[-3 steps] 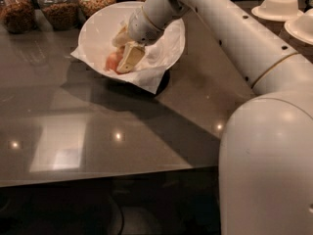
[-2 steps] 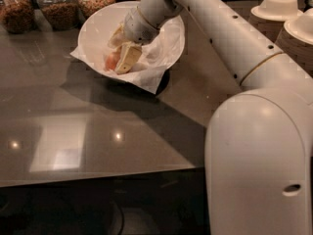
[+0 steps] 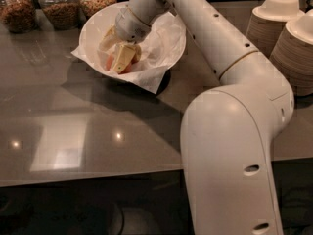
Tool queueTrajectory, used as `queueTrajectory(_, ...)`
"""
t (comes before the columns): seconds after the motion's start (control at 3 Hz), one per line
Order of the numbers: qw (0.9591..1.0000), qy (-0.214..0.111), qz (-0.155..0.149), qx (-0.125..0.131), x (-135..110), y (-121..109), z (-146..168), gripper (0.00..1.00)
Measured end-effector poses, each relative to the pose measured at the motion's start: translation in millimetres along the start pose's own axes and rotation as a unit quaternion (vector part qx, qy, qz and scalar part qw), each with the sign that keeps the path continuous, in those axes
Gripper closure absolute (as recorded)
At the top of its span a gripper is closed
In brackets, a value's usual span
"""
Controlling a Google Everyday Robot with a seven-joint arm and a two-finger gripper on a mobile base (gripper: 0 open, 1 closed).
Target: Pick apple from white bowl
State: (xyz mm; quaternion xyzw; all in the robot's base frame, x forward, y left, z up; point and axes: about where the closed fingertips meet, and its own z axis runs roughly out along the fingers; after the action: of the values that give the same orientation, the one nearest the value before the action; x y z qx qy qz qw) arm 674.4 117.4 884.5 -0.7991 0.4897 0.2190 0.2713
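Observation:
The white bowl (image 3: 166, 21), lined with crumpled white paper (image 3: 146, 77) that hangs over its rim, stands at the back of the grey table. The reddish-orange apple (image 3: 110, 63) lies low on the bowl's left side. My gripper (image 3: 113, 50) reaches down into the bowl from the right and is open. One cream finger (image 3: 122, 58) lies across the front of the apple and hides its middle. The other finger (image 3: 106, 38) stands above and to the left of it. The apple rests on the paper.
Three glass jars of dry food (image 3: 61, 6) stand at the back left, close behind the bowl. Stacks of beige paper bowls (image 3: 279, 21) stand at the back right. My white arm (image 3: 230, 131) crosses the right half of the view. The table's front edge (image 3: 88, 180) runs along the bottom.
The gripper has sunk slightly lower and leftward onto the apple. The arm's large lower body has swung left across the view. The apple and bowl have not moved.

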Motion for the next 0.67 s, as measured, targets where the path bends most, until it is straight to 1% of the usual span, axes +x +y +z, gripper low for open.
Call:
queueTrajectory(0.33, 0.9999, 0.001, -0.004, -0.013, -1.5, 0.0, 2.0, 0.42)
queueTrajectory(0.67, 0.9998, 0.003, -0.004, -0.017, -1.1, -0.9, 1.5, 0.4)
